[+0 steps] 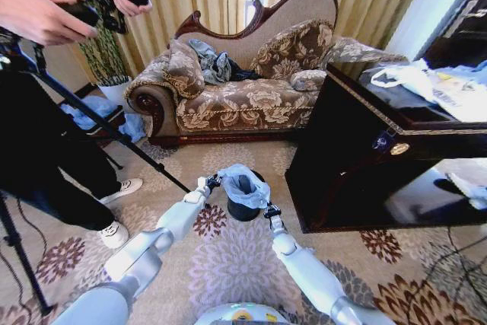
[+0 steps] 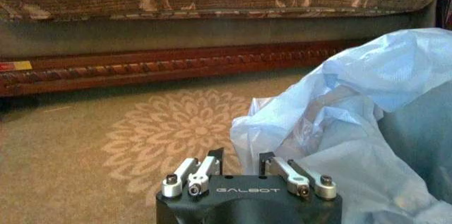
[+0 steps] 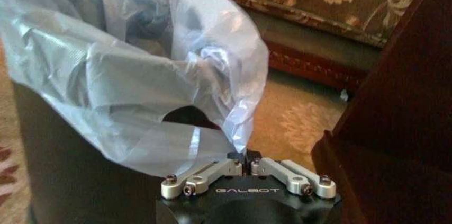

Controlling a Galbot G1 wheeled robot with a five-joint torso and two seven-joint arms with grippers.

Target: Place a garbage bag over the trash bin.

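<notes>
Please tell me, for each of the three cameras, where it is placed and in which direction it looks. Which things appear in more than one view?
Head view: on the head, looking forward and down at the carpet, sofa and trash bin; both arms show, left tool and right tool at the bin.
Left wrist view: beside the garbage bag, facing the sofa base; its open left tool shows.
Right wrist view: at the bin's wall, facing sofa and dark cabinet; right tool pinches the bag's edge.
Shared: bag, sofa.

left pincer (image 2: pixel 242 163) parted, right pincer (image 3: pixel 244 156) pinched closed
</notes>
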